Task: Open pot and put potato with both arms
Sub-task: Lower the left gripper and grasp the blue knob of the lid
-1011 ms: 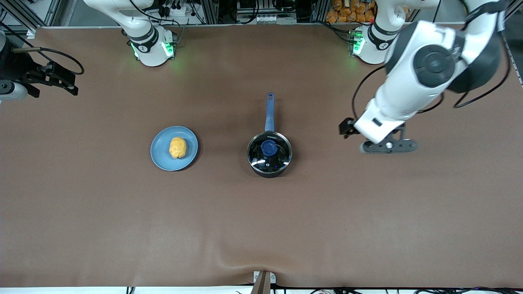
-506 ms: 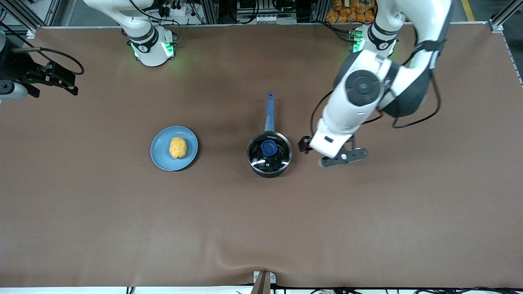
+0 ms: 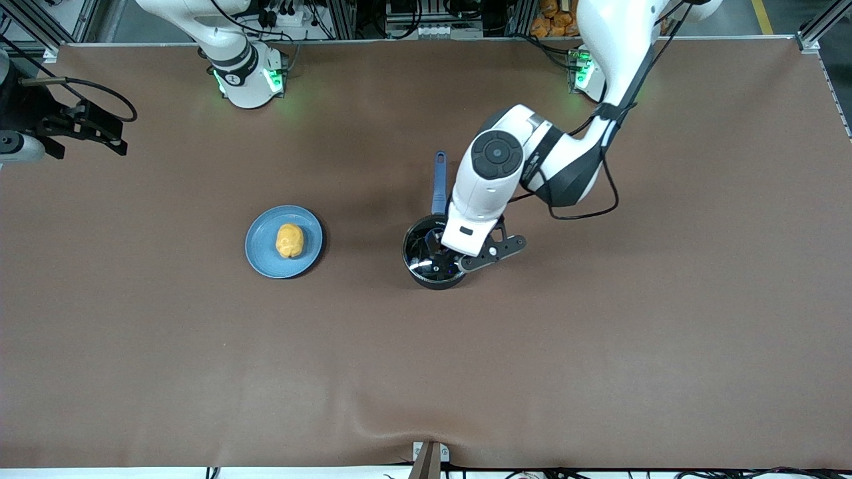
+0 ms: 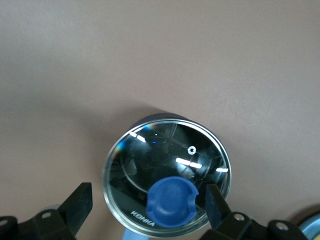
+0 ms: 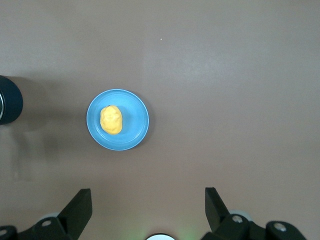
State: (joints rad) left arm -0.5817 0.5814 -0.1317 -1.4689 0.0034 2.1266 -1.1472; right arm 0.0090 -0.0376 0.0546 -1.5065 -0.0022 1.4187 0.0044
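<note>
Brown mat covers the table (image 3: 599,346). Pot (image 3: 426,263) sits mid-table, glass lid (image 4: 167,170) on, blue knob (image 4: 171,201) in place, long blue handle (image 3: 439,181) pointing toward the robot bases. Left gripper (image 3: 459,256) hangs over the pot; in the front view the wrist body covers the right part of the lid and the knob. Left wrist view: its two fingers (image 4: 77,205) stand wide apart, one at each side of the lid rim, the knob between them, nothing grasped, no contact visible. Potato (image 3: 289,240) lies on a blue plate (image 3: 259,253), toward the right arm's end of the table from the pot, well apart from it, at about the same depth from the front camera. Right arm waits. Right gripper (image 5: 147,210) is high over the table, jaws released and empty; right wrist view looks straight down on plate (image 5: 135,107) and potato (image 5: 111,120), with the pot's dark side wall (image 5: 10,107) just showing at the frame edge. A dark rig (image 3: 66,126) with cables sits at the table edge on the right arm's end; it is the right gripper.
</note>
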